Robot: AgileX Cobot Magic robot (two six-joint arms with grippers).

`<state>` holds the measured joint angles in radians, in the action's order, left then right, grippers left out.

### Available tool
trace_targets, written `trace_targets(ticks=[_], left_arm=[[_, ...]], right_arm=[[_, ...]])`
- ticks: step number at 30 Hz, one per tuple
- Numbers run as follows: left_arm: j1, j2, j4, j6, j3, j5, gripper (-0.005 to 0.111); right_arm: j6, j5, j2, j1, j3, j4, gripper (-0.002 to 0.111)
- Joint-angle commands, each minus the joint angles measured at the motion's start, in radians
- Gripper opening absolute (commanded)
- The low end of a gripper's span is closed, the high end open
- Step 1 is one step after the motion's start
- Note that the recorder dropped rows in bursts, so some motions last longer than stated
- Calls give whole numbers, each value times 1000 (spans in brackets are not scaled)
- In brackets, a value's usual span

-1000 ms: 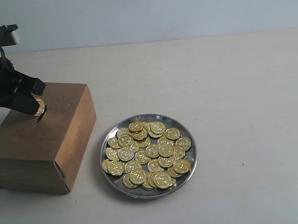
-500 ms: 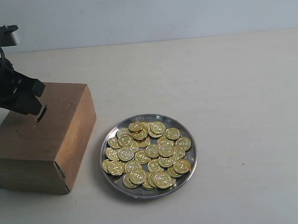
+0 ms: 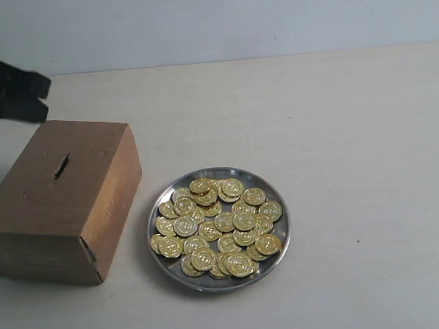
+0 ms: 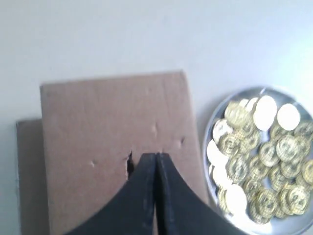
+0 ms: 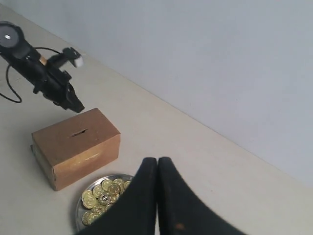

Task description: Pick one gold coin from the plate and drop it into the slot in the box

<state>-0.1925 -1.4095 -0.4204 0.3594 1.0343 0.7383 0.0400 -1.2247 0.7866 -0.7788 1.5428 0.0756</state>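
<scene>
Black left claw (image 4: 156, 157) closed above the box (image 4: 107, 117).

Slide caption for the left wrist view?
Left gripper, jaws shut and empty, over the brown box near its slot; plate of gold coins beside.

A plain cream tabletop (image 3: 350, 128) meets a bare, pale blue-grey wall (image 3: 234, 20) along the far side, all under soft, even light.

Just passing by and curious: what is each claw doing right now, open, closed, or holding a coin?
Left gripper: closed, holding nothing.
Right gripper: closed, holding nothing.
</scene>
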Motion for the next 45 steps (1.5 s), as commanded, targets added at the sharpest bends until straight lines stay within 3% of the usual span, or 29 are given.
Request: trace_targets(ticks=[1, 7, 14, 20, 33, 45], left_arm=[[-7, 255, -160, 125, -93, -127, 0], [-7, 648, -363, 297, -336, -287, 0], [-7, 1030, -513, 411, -585, -309, 0], [-7, 1230, -560, 411, -741, -335, 0], [-7, 1299, -663, 421, -963, -490, 0], [-7, 1299, -646, 421, -1034, -542, 0]], right_arm=[[-29, 53, -100, 5, -102, 14, 0], [-82, 428, -294, 5, -455, 8, 0], [-233, 853, -415, 5, -901, 10, 0], [-279, 1105, -413, 5, -1160, -18, 0], [-275, 1348, -413, 5, -1414, -18, 0], [-248, 1358, -413, 5, -1536, -18, 0]])
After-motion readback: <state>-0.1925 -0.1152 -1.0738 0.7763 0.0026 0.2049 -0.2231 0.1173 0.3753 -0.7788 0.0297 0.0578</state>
